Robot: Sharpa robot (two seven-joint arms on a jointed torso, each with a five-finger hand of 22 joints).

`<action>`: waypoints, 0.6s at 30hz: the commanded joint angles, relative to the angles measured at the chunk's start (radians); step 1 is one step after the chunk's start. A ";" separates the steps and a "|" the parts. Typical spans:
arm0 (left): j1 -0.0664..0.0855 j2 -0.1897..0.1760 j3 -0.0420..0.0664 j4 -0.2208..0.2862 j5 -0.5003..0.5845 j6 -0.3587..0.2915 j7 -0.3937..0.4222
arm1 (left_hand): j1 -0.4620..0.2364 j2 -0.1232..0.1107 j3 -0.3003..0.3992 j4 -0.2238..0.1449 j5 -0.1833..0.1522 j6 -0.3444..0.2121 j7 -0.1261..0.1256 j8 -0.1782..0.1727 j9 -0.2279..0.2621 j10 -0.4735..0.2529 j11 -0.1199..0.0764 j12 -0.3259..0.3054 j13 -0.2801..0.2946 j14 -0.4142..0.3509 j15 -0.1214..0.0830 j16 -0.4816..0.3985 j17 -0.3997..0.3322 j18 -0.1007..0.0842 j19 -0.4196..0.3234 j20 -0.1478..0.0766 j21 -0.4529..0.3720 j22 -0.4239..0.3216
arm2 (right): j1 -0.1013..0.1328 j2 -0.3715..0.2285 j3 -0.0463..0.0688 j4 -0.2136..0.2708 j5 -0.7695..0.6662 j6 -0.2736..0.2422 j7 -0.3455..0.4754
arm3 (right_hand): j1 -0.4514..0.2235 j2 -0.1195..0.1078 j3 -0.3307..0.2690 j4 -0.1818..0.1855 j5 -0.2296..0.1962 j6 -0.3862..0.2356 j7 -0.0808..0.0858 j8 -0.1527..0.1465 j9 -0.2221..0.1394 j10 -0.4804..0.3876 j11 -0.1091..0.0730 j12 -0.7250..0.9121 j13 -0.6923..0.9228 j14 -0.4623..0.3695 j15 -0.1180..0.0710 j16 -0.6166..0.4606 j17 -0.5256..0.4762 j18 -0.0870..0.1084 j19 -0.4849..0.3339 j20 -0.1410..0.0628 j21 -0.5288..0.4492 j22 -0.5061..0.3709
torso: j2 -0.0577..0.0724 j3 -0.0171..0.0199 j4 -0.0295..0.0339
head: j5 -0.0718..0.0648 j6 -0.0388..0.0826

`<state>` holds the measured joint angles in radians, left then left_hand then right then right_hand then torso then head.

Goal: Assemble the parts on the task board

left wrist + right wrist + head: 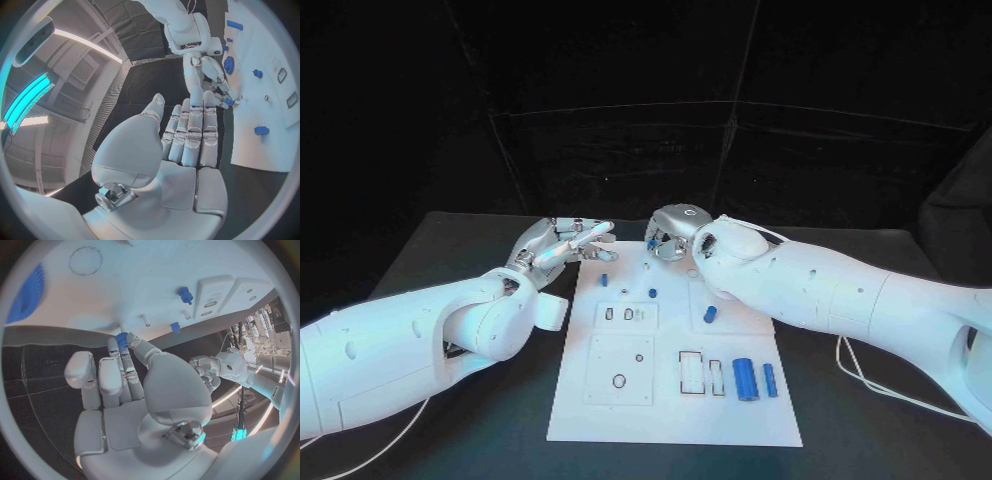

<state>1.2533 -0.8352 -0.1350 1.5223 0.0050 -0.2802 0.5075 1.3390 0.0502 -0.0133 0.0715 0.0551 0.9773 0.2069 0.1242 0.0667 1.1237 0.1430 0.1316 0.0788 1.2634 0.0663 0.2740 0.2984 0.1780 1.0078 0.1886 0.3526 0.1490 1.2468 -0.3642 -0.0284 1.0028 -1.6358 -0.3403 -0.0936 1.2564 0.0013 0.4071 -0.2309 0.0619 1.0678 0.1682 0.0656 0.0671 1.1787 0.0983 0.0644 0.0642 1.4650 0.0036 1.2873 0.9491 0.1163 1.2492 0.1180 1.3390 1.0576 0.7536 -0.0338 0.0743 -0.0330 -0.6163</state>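
The white task board (678,405) lies in the middle of the table. At its far edge my right hand (678,230) pinches a small blue toothed part (121,339) between thumb and a fingertip, just above the board (125,285). A large blue gear (28,295) lies on the board close by. My left hand (567,241) hovers over the far left corner with its fingers (190,132) stretched out straight and nothing in it. Its tips point at the right hand (209,75).
Two blue cylinders (744,378) lie side by side at the board's near right. Small blue pegs (710,314) (652,293) (606,281) stand further up it, with pale outlined slots (620,368) on the left half. A white cable (877,385) runs over the black table at right.
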 commanded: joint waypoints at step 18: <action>0.002 0.000 0.001 -0.001 0.001 0.013 -0.009 | -0.002 0.008 0.000 -0.004 0.000 -0.005 0.002 -0.004 -0.001 -0.007 -0.002 -0.004 -0.001 -0.001 0.009 -0.003 0.001 0.004 0.008 -0.001 -0.005 -0.001 | 0.000 -0.007 -0.001 0.015 0.006 0.006 0.000 | -0.015 -0.029 0.003 0.017 0.009 -0.016 -0.001 -0.003 0.000 -0.020 0.002 -0.001 0.001 0.003 0.012 0.000 -0.012 -0.012 -0.003 0.005 0.007 0.008 | -0.001 -0.0016 0.0037 | -0.004 -0.005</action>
<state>1.2533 -0.8357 -0.1351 1.5198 0.0052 -0.2791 0.5026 1.3391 0.0502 -0.0133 0.0716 0.0551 0.9773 0.2070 0.1242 0.0667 1.1237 0.1430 0.1316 0.0790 1.2635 0.0663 0.2741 0.2983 0.1780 1.0078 0.1886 0.3526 0.1491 1.2444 -0.3710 -0.0297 1.0159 -1.6340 -0.3401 -0.0961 1.2383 -0.0168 0.4090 -0.2192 0.0668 1.0581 0.1656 0.0658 0.0676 1.1645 0.0981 0.0644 0.0643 1.4650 0.0109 1.2873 0.9382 0.1164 1.2492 0.1180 1.3437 1.0660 0.7525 -0.0353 0.0773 -0.0364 -0.6209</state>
